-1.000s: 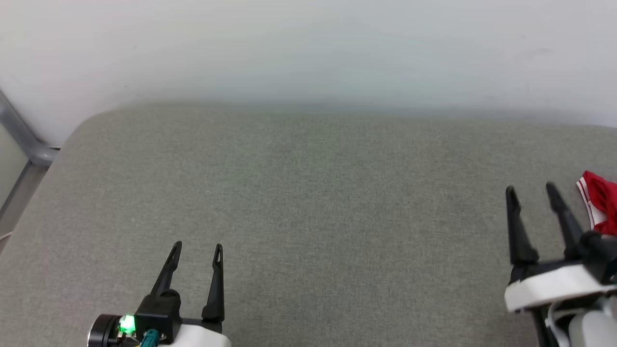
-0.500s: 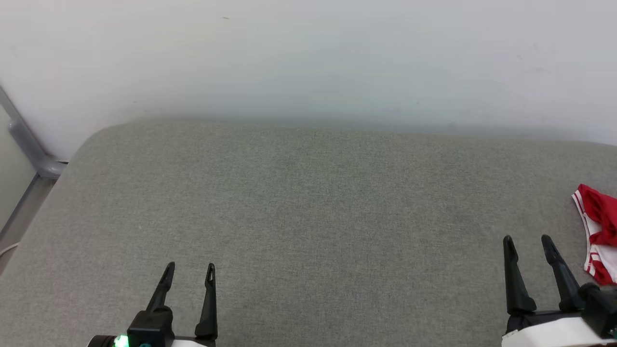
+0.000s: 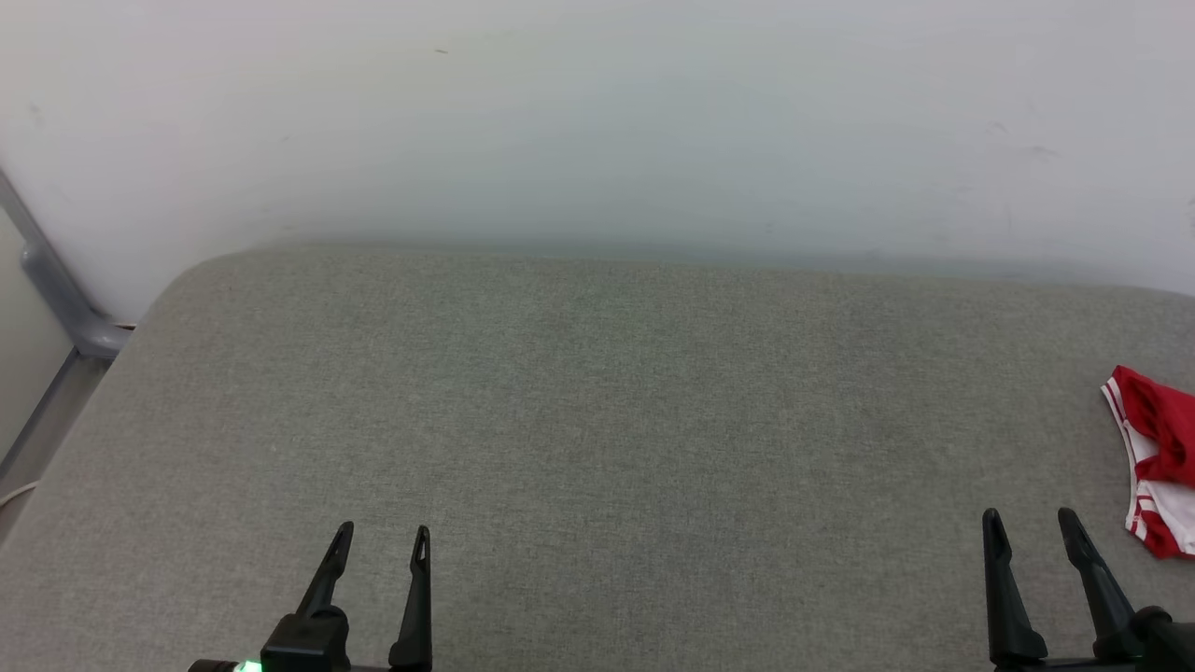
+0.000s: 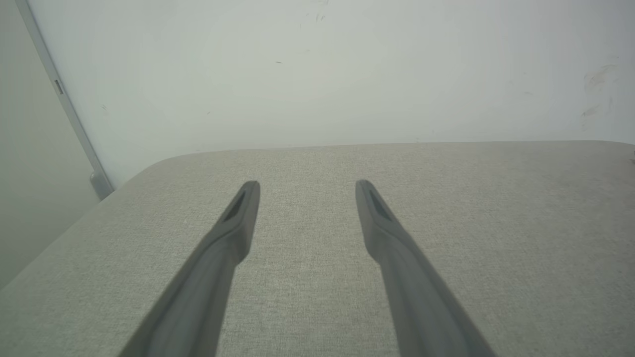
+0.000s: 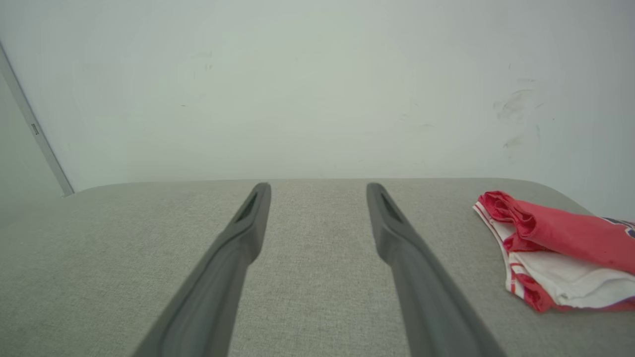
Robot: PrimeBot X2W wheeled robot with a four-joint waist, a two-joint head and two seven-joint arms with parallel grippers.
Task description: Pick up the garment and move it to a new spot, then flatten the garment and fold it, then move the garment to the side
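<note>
Right now I am seeing the folded red jersey T-shirt with white, stripe-trimmed sleeves point(image 3: 1156, 431) lying at the right edge of the grey fabric-covered table point(image 3: 597, 420). Near it my right end effector point(image 3: 1029, 519) is hovering open and empty. My left end effector point(image 3: 385, 532) is gaping too, well apart.

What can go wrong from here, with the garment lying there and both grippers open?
1. The garment lies folded at the far right of the grey cushion, near its rounded corner; a careless pull may drag it off.
2. Its red and white layers overlap, so the open right gripper may pinch only one layer.
3. The open left gripper is far from it and may not help quickly.
</note>
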